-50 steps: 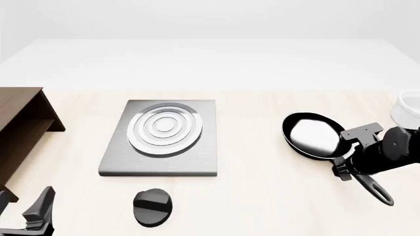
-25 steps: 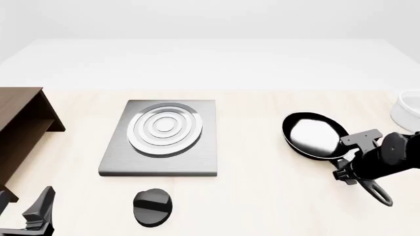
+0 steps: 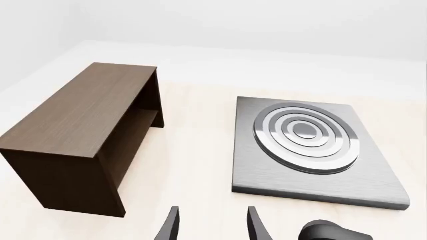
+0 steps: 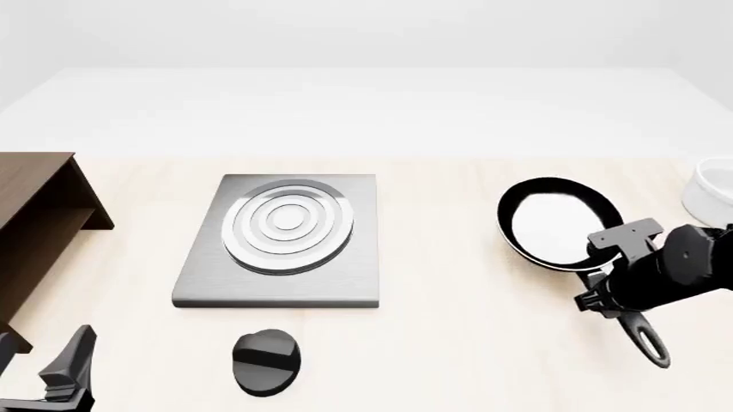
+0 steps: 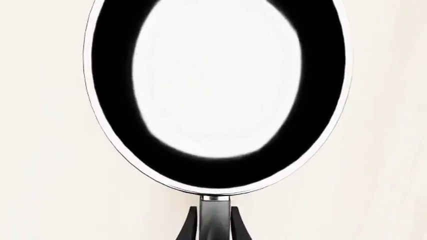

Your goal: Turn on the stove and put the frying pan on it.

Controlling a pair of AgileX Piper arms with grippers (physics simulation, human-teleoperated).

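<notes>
The stove's grey slab (image 4: 278, 279) with silver rings lies left of centre; its black knob (image 4: 266, 361) sits apart on the table in front of it. The frying pan (image 4: 559, 225) is at the right, black with a pale glossy inside, its long handle (image 4: 644, 333) pointing toward the near edge. My right gripper (image 4: 598, 283) is shut on the handle close to the pan; in the right wrist view both fingers (image 5: 192, 227) press against the handle (image 5: 215, 217). My left gripper (image 4: 51, 369) stays open at the near left corner, with the stove (image 3: 313, 145) and knob (image 3: 330, 232) ahead of it.
A brown wooden cabinet (image 4: 40, 202) stands at the left edge, also seen as the cabinet (image 3: 80, 135) in the left wrist view. A white bowl (image 4: 712, 193) is at the far right edge, just beyond the pan.
The pan has shifted slightly back and right with my right gripper and looks a little larger, as if raised. Its handle has swung more toward the near edge. The left arm has not moved.
</notes>
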